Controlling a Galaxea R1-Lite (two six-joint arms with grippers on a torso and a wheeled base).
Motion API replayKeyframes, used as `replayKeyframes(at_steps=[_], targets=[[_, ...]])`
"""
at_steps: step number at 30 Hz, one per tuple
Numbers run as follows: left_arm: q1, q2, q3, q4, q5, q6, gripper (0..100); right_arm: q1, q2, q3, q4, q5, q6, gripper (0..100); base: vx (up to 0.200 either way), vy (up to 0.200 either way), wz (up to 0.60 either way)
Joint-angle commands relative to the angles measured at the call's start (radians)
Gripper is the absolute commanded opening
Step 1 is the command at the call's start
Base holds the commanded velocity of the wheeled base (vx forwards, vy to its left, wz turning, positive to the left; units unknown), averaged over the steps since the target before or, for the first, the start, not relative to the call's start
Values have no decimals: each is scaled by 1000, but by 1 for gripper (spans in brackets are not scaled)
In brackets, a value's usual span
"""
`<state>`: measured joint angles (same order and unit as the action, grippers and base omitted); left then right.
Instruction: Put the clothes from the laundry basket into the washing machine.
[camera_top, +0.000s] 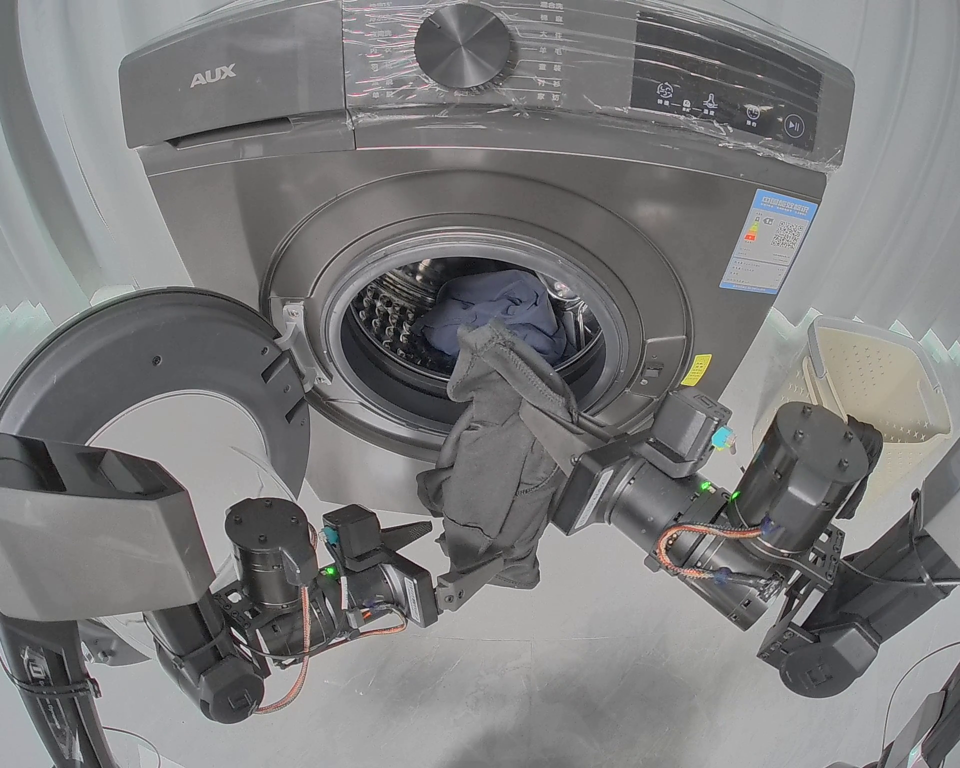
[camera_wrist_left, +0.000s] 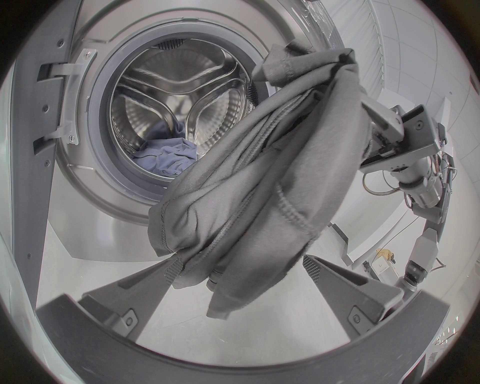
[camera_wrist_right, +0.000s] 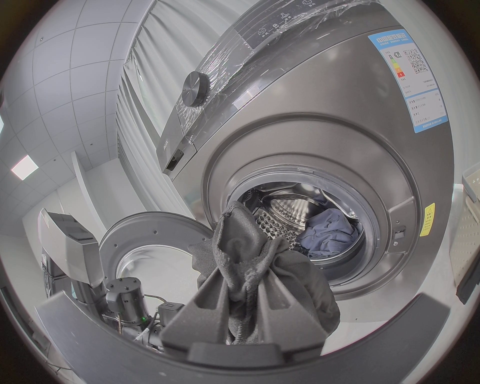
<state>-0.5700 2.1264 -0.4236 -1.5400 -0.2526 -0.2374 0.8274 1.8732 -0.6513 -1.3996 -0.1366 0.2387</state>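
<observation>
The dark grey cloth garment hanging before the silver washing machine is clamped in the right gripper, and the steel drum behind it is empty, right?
Not empty: the head view shows a blue cloth garment lying in the steel drum. The rest holds: the dark grey cloth garment hangs before the silver washing machine, clamped in the right gripper.

Washing machine (camera_top: 560, 200) satin metal w/ glossy film (camera_top: 590, 90), drum (camera_top: 390, 310) shiny steel, dark garment (camera_top: 495, 460) matt cloth, laundry basket (camera_top: 880, 385) plastic
</observation>
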Motion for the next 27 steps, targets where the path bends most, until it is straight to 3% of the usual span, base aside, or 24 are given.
replayKeyframes(at_steps=[1,12,13,17,27], targets=[[1,27,-17,-2,6,0,100,2,-6,2,-1,0,-1,0,0,0,0],[-8,50,-69,-2,24,-2,100,1,-8,2,-1,0,1,0,0,0,0],[-8,50,-70,-2,24,-2,0,2,-8,2,-1,0,1,0,0,0,0],[-8,44,-80,-5,55,1,0,1,-6,2,-1,0,1,0,0,0,0],[-18,-66,42,-5,50,9,0,1,1,4,1,0,1,0,0,0,0]])
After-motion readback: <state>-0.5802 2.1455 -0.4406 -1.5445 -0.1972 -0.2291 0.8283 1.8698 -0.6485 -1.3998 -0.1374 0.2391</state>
